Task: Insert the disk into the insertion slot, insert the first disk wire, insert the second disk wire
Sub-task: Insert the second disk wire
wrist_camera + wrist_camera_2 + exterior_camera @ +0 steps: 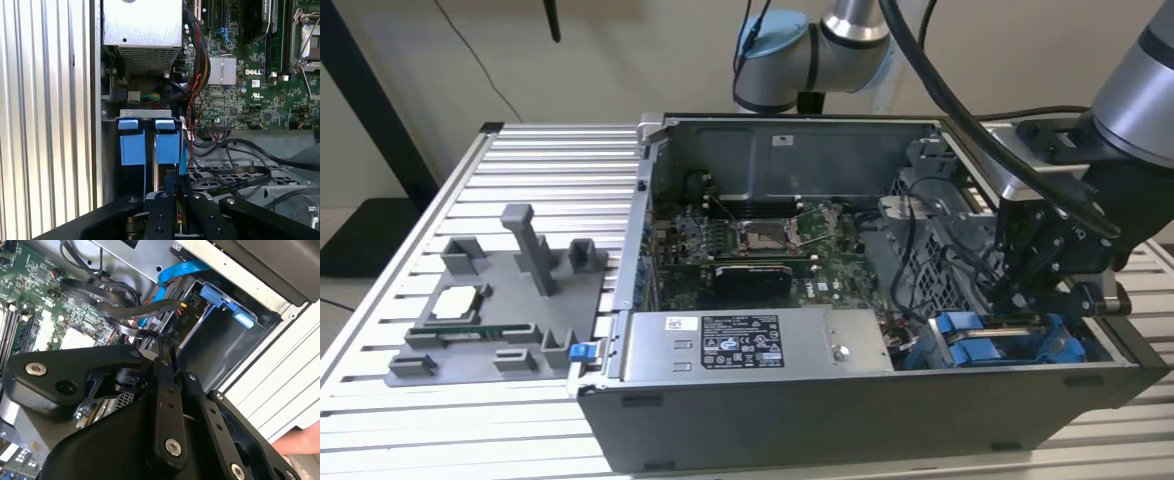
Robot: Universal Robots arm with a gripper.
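Slatted table [480, 160] under computer case [854, 400]

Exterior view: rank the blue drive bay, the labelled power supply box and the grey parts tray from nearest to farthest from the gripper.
1. Blue drive bay, directly beneath the gripper.
2. Power supply box, toward the view's left, inside the case.
3. Parts tray, far left, outside the case.

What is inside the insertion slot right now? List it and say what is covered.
Inside the insertion slot sit bright blue plastic tabs, with a blue ribbon cable running beside it. The gripper hangs above the slot and covers its rear; whether the disk is seated cannot be seen.
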